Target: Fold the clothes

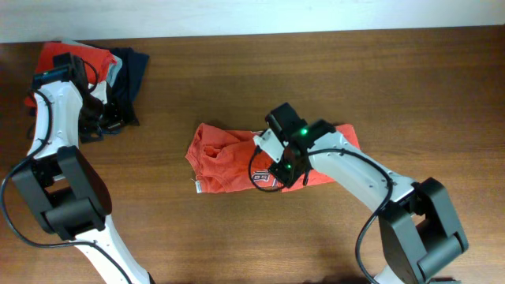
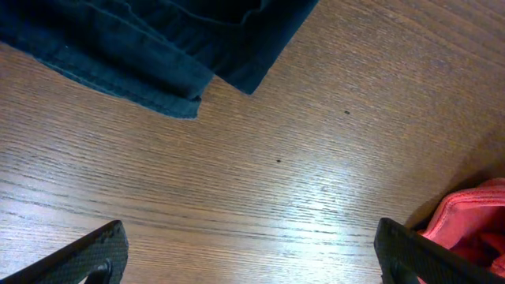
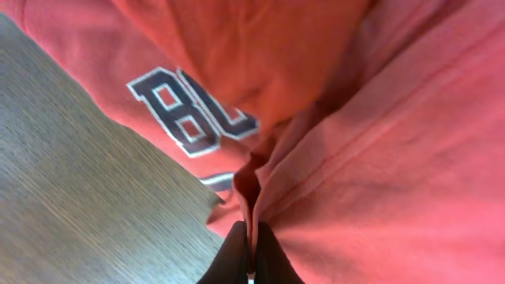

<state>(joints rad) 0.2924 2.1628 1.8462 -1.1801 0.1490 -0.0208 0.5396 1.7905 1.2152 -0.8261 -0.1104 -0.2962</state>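
Orange-red lettered T-shirt [image 1: 225, 158] lies bunched and crumpled near the middle of the wooden tabletop [image 1: 331, 71], running from left of centre to under the right arm. A small white tag shows at its lower left edge.

Right pincer [image 1: 276, 173] is down on the right half of this shirt. In the wrist view the right pincer [image 3: 251, 264] has its two dark fingers pressed together, with a ridge of orange-red cloth pinched between the tips. Navy-and-white block letters [image 3: 189, 110] sit just up and left of the grip, at the cloth's edge, with bare wood beyond.

Second T-shirt [image 1: 67, 55], also orange-red, is heaped in the far left corner, touching a navy garment [image 1: 130, 71] beside it.

Left pincer [image 1: 106, 125] hangs at the near edge of that heap. In the wrist view the left pincer [image 2: 252, 260] is spread wide, one fingertip [image 2: 87, 256] at each lower corner, with nothing between but bare wood. The navy hem lies above it, and a bit of orange-red cloth [image 2: 473, 225] is just beside the right-hand fingertip.
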